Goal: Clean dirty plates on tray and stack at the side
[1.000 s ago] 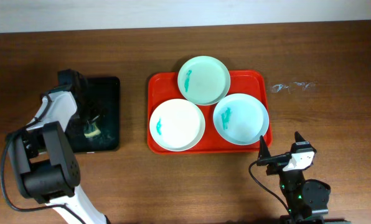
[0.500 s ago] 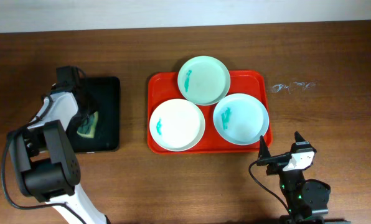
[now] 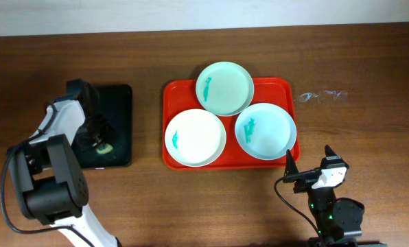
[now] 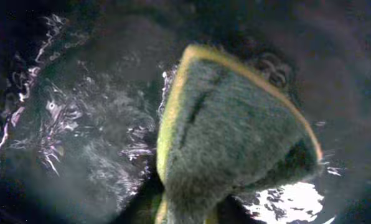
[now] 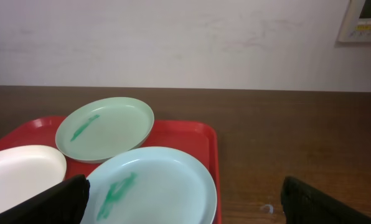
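Note:
Three plates lie on the red tray [image 3: 285, 87]: a mint one [image 3: 224, 88] at the back, a white one [image 3: 195, 137] front left and a pale blue one [image 3: 265, 130] front right, each with a teal smear. My left gripper [image 3: 98, 140] is down in the black tray [image 3: 119, 103], shut on a green-and-yellow sponge [image 4: 235, 143], which fills the left wrist view. My right gripper [image 3: 309, 158] stands open just in front of the red tray's near right corner. From the right wrist I see the blue plate [image 5: 151, 183], the mint plate [image 5: 104, 127] and the white plate [image 5: 17, 174].
The black tray's floor [image 4: 79, 124] is wet and glistening. A small wet smear [image 3: 321, 95] marks the table to the right of the red tray. Bare wooden table lies on both sides of the red tray and in front of it.
My left gripper has shut on the sponge in the black tray, and the sponge has turned and bunched up between the fingers. The right arm and the plates have not moved.

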